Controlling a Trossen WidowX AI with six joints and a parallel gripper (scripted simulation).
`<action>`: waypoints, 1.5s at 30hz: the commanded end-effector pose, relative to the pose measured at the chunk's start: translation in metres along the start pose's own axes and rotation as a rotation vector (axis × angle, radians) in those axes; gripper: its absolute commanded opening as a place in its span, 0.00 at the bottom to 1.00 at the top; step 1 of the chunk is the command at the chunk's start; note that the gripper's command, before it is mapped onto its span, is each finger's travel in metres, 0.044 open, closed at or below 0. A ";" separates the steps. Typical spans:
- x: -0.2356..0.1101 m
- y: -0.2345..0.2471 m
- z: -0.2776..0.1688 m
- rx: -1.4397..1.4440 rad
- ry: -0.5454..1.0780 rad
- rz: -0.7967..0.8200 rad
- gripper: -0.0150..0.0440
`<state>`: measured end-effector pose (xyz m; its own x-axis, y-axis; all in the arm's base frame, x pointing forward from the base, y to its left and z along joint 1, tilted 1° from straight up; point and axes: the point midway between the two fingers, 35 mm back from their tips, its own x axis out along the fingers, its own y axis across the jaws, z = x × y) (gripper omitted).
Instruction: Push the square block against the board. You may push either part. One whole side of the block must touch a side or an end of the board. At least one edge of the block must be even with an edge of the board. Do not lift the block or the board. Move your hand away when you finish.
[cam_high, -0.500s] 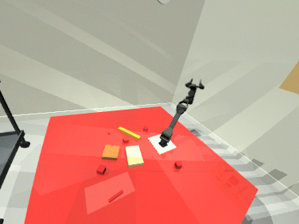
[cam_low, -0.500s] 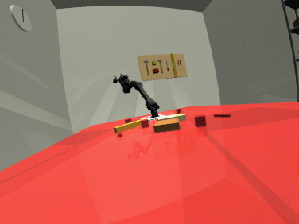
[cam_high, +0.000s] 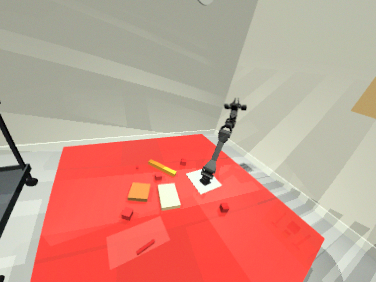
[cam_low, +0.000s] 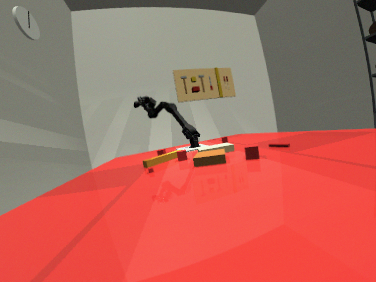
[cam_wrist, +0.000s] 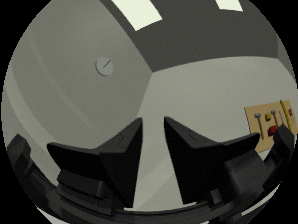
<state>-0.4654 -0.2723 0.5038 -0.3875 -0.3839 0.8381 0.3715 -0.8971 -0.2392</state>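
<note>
The square block (cam_high: 139, 191) is lying flat on the red surface; it is orange and low. The board (cam_high: 162, 167) is lying near it, farther back: a long, thin yellow bar, also flat, set at an angle. The two are not touching; a gap is showing between the block and the board.
</note>
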 end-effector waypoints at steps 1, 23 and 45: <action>0.006 0.046 0.000 0.057 0.067 0.055 0.25; -0.023 0.270 0.051 0.319 0.311 0.401 0.25; -0.128 0.454 0.159 0.399 0.494 0.884 0.25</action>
<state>-0.1482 -0.5894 0.3764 -0.1570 -0.9668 0.2014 0.8903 -0.2268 -0.3949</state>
